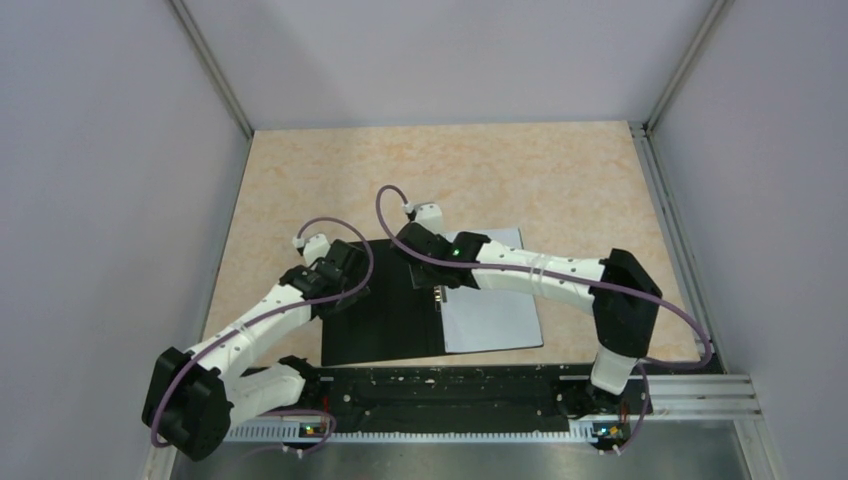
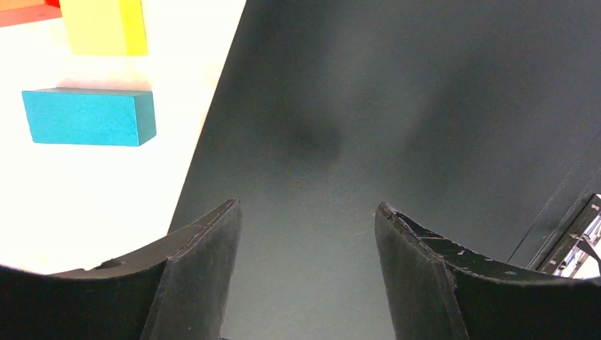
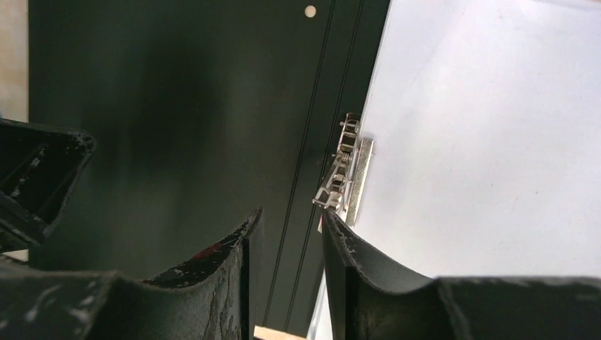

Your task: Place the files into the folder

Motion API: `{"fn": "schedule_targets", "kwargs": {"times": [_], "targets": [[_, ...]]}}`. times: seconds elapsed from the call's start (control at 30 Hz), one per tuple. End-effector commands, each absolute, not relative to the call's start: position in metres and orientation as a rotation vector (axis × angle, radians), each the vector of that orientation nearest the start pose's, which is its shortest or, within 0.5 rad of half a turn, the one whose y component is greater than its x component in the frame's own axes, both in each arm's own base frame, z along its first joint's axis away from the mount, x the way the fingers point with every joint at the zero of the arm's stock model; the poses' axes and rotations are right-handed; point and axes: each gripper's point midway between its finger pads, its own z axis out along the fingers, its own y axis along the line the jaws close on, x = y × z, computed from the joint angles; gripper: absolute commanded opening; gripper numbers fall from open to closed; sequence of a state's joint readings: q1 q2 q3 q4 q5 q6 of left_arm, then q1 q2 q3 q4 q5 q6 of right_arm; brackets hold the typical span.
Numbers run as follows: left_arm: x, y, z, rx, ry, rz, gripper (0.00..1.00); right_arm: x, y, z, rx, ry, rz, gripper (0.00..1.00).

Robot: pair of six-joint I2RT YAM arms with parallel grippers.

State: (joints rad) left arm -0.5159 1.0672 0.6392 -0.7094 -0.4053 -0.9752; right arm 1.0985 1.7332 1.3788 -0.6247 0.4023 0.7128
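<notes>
Hanging over one folder (image 1: 385, 335) (files (image 1: 495, 320) inside), left tool (image 2: 308, 209) and right tool (image 3: 290, 216) both gape.

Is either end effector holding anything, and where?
Nothing is held: the left end effector is open over the folder, the right end effector open beside its clip.

Top view: soft, even overhead light; walls (image 1: 100, 200) dim grey; arms (image 1: 540, 272) throw faint shadows on table (image 1: 560, 170). Left wrist: table blown out white beside folder (image 2: 397, 127); teal block (image 2: 88, 117) sharp, saturated; soft smudged shadow on dark folder face. Right wrist: files (image 3: 496, 142) bright, near featureless; spine clip (image 3: 344, 173) glints; folder murky.
</notes>
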Motion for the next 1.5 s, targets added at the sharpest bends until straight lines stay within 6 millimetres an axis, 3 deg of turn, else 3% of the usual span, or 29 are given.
{"fn": "schedule_targets", "kwargs": {"times": [0.0,0.33,0.73,0.93,1.47], "targets": [[0.21,-0.073,0.06,-0.713,2.447,0.028,0.74,0.237,0.35,0.123,-0.408,2.414,0.109,0.35],[0.203,-0.072,0.044,-0.756,2.469,0.025,0.74,0.237,0.362,0.112,-0.521,2.403,0.006,0.29],[0.2,-0.067,0.04,-0.796,2.455,0.023,0.74,0.236,0.367,0.102,-0.584,2.391,-0.056,0.25],[0.2,-0.063,0.038,-0.809,2.45,0.036,0.74,0.236,0.365,0.097,-0.602,2.387,-0.086,0.24],[0.2,-0.066,0.031,-0.826,2.468,0.011,0.74,0.221,0.344,0.078,-0.587,2.432,-0.104,0.08]]}}
